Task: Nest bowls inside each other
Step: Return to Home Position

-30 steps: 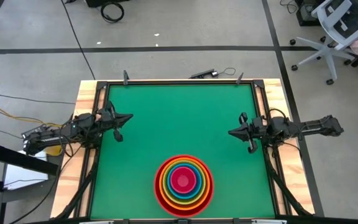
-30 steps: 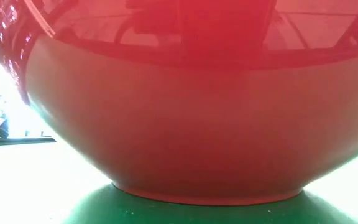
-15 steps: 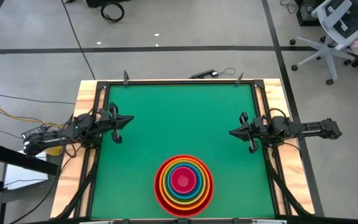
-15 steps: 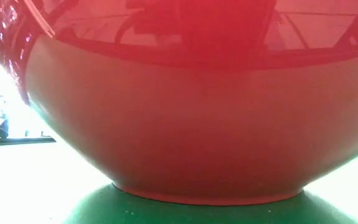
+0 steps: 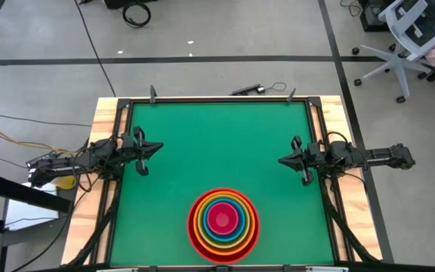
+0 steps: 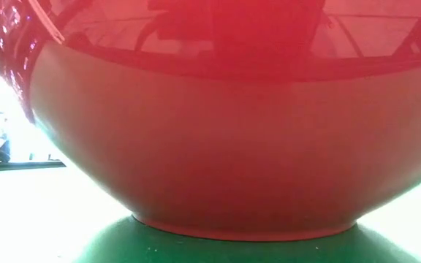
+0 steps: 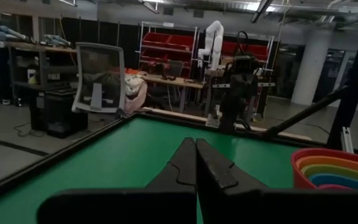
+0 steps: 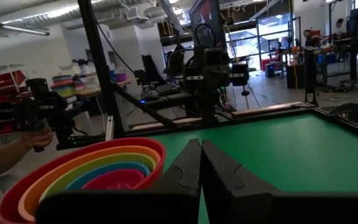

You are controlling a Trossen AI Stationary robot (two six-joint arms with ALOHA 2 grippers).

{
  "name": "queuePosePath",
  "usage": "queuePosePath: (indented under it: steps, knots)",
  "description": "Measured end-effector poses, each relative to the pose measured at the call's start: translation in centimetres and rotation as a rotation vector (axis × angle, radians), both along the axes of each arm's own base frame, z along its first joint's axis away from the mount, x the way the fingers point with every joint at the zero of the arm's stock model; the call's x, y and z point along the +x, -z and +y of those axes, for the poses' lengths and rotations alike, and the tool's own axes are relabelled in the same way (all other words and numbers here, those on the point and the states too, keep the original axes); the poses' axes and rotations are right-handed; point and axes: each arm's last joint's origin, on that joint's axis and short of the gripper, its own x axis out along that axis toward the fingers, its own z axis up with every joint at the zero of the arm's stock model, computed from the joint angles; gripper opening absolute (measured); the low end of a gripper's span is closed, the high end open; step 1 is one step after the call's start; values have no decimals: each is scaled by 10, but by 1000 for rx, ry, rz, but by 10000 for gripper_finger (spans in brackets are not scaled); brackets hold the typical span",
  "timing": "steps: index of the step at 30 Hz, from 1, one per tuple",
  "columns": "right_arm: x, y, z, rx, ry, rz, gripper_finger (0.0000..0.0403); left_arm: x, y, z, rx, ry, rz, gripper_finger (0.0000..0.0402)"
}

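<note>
The bowls (image 5: 223, 225) sit nested in one stack on the green table near its front edge: red outermost, then orange, yellow-green, blue, and pink (image 5: 223, 218) in the centre. The red bowl's base (image 6: 243, 230) rests on the mat and fills the low view. The stack also shows in the left wrist view as the bowls (image 7: 337, 168) and in the right wrist view as the bowls (image 8: 86, 171). My left gripper (image 5: 159, 146) is shut at the table's left edge, my right gripper (image 5: 281, 160) shut at the right edge, both pointing level toward the table's middle and touching nothing.
A raised dark frame (image 5: 217, 99) runs round the green mat. Clamps and a cable (image 5: 259, 89) lie at the far edge. An office chair (image 5: 406, 38) stands beyond the far right corner. A person's hand (image 8: 33, 138) holds a device beyond the table.
My left gripper has rolled slightly about its own axis at the table's left edge. The bowls have stayed put.
</note>
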Motion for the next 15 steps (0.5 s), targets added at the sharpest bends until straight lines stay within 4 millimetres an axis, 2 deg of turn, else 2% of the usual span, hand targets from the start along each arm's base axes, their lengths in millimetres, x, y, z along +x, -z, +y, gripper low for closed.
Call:
queuePosePath:
  steps: [8,12,15]
  knots:
    - [0,0,0,1,0,0,19,0,0,0,36,-5,6,6]
    - [0,0,0,1,0,0,18,0,0,0,136,-19,32,15]
    - [0,0,0,1,0,0,19,0,0,0,149,-21,35,17]
